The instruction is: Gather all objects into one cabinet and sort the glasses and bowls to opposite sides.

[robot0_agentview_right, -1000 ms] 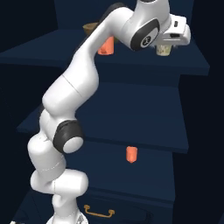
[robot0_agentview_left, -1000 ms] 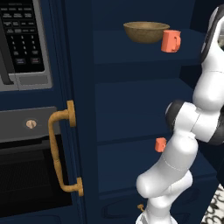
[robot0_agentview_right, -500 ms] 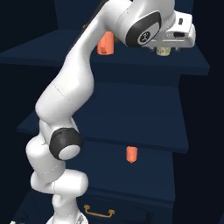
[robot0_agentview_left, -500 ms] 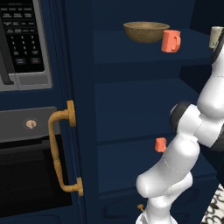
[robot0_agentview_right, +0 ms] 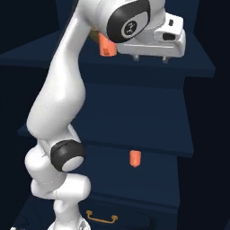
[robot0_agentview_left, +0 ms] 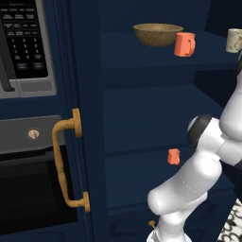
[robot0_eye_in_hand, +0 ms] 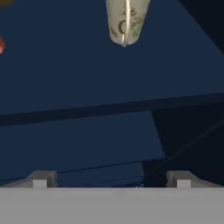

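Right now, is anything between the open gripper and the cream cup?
No. In the hand view, just bare navy shelf lies between the gripper and the cream cup.

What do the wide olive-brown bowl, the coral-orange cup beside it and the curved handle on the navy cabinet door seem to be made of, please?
Wide olive-brown bowl: probably wood, its dull matte surface mottled like grain.
Coral-orange cup: likely glazed ceramic or plastic; flat, even colour leaves it open.
Curved door handle: looks like brass, a warm golden tone with soft highlights, though a painted finish is possible.
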Controlling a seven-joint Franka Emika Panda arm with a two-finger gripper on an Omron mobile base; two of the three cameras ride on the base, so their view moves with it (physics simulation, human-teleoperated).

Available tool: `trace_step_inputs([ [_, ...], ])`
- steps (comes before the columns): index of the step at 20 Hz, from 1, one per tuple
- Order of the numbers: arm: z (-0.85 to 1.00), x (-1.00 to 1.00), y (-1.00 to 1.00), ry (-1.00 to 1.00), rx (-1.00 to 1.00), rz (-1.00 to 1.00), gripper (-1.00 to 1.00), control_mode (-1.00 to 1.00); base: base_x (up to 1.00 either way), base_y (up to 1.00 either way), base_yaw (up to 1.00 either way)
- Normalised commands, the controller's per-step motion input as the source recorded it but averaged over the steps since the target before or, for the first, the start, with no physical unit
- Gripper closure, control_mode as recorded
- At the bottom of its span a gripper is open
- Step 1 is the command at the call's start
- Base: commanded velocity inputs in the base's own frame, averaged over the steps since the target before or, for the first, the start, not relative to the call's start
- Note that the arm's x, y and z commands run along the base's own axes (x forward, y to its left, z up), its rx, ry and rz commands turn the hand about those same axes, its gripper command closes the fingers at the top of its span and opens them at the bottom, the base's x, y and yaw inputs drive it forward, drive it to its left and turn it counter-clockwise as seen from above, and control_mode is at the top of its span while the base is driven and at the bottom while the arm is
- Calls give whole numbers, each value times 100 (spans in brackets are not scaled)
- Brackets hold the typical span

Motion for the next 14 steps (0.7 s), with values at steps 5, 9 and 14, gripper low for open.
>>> trace_step_inputs([
  [5,-46,-70,75,25,0,0,-100,-100,0,0,0],
  [9,-77,-52,86,-8,-8,0,-100,-100,0,0,0],
  [14,-80,-25,67,-6,-6,0,-100,-100,0,0,0],
])
